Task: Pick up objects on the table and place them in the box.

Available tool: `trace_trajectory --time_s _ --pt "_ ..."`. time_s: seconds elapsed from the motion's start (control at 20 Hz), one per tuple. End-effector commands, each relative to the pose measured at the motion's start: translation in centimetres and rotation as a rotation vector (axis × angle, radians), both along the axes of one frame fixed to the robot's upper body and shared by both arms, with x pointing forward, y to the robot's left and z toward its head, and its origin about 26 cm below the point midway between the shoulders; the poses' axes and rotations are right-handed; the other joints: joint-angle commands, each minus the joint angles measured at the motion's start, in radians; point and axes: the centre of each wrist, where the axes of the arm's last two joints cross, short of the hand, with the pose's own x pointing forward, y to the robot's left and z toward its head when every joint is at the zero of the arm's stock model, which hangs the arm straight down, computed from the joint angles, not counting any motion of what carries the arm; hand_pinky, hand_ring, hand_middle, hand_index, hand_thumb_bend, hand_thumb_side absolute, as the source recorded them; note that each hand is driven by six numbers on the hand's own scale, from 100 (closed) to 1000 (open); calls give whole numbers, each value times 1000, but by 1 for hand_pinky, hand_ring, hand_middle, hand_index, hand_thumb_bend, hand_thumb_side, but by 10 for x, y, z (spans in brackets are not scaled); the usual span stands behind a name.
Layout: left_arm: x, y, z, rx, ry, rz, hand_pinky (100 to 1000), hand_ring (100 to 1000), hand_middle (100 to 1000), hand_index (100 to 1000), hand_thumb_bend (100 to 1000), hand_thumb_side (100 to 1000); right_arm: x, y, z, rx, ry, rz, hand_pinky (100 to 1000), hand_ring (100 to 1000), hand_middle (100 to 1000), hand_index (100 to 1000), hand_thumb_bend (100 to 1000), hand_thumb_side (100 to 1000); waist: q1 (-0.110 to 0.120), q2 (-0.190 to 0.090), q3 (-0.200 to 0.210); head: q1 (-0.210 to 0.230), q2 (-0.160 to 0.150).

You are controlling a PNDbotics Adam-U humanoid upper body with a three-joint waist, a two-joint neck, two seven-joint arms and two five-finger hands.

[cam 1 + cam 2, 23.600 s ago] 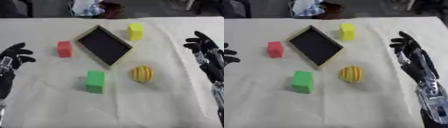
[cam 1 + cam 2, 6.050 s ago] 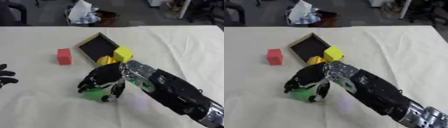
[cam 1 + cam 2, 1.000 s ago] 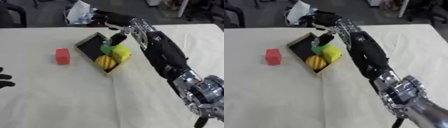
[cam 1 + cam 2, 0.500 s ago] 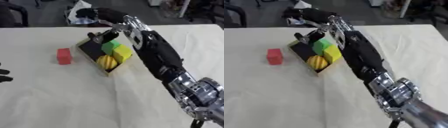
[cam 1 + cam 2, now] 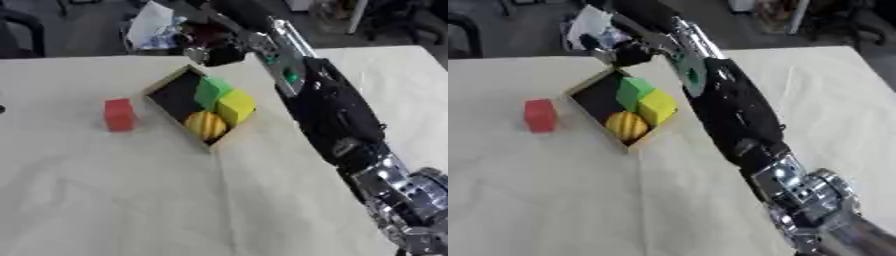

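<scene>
Red block [image 5: 119, 114] alone on the bench [image 5: 105, 200], just left of the box [image 5: 164, 98] and apart from it, upright, untouched. One piece left to collect, by the look of it.

Next to the right, the box itself: shallow, dark inside, pale rim, turned cornerwise to the bench edge. Inside, a green block [image 5: 211, 92] toward the far end, tilted against a yellow block [image 5: 234, 106], and a striped yellow-orange ball [image 5: 206, 125] at the near corner. Three of four pieces in, so most of the task done.

Above the far corner of the box, the right hand [image 5: 213, 51] at the end of a long reach from the lower right, raised off the blocks, holding nothing that shows. Fingers bunched in a dark blur; whether straight or curled, cannot tell.

Left hand: only a dark speck at the left border of the left eye view, too little to read.

Beyond the far bench edge, a white crumpled bag [image 5: 150, 27] among floor clutter.

No brand, label or legible writing anywhere on blocks, box or arm
</scene>
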Motion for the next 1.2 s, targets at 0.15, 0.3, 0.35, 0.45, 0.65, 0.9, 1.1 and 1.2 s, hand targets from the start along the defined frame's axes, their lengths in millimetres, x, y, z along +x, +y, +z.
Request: trace_trajectory --time_s 0.15,0.3,0.35,0.45,0.65,0.9,1.1,1.2 --pt "17 19 31 210 -69 29 808 735 751 885 100 394 -19 -22 18 145 -86 14 791 729 817 928 100 160 21 -35 -39 42 -2" --pt "31 21 42 320 -76 23 806 747 763 887 100 329 -30 -39 16 234 -103 6 786 718 809 927 100 194 24 -34 -71 65 -3" --pt "35 21 43 356 -70 17 804 749 765 887 100 312 -34 -44 14 266 -105 0 784 715 806 927 100 209 25 -35 -81 72 -2" --pt "43 22 44 419 -51 7 803 750 767 887 100 309 -42 -53 12 326 -110 -11 783 714 805 927 100 218 26 -35 -95 82 -2" --pt "58 22 41 542 4 -11 794 755 774 888 100 294 -57 -73 3 449 -91 -57 774 695 795 934 100 345 27 -36 -130 110 3" --pt "75 19 36 648 123 8 798 769 797 912 100 413 -74 -105 -17 580 -25 -158 768 678 780 937 100 463 30 -38 -158 135 7" --pt "90 16 26 684 217 57 801 779 813 919 100 442 -91 -126 -37 660 53 -238 767 672 775 940 100 531 31 -44 -167 161 15" --pt "97 12 18 691 254 92 798 779 815 918 100 442 -98 -131 -40 689 85 -260 766 670 773 940 100 553 32 -47 -171 180 17"
